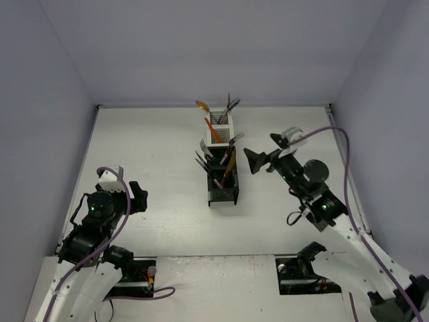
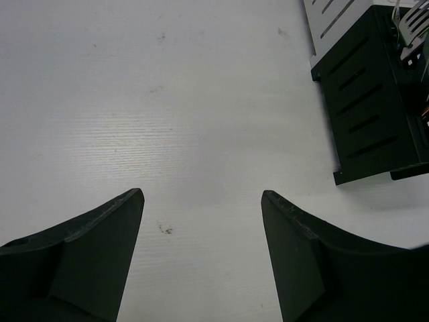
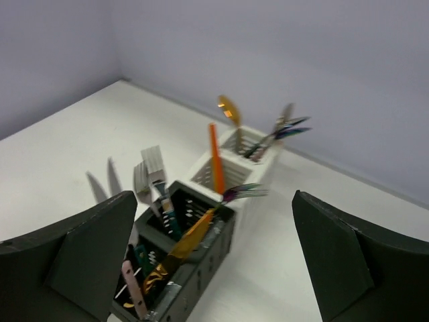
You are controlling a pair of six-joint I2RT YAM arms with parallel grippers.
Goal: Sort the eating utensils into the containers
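The containers stand as a row of four joined bins mid-table, two white at the far end and two black nearer. The eating utensils stand in them: an orange spoon, silver forks and a gold knife. My left gripper is open and empty over bare table, left of the row; its view shows a black bin at the right edge. My right gripper is open and empty just right of the row. In its view the bins lie between its fingers, with an orange handle and a gold knife.
Grey walls enclose the white table on three sides. Purple cables trail from both arms. Black base brackets sit at the near edge.
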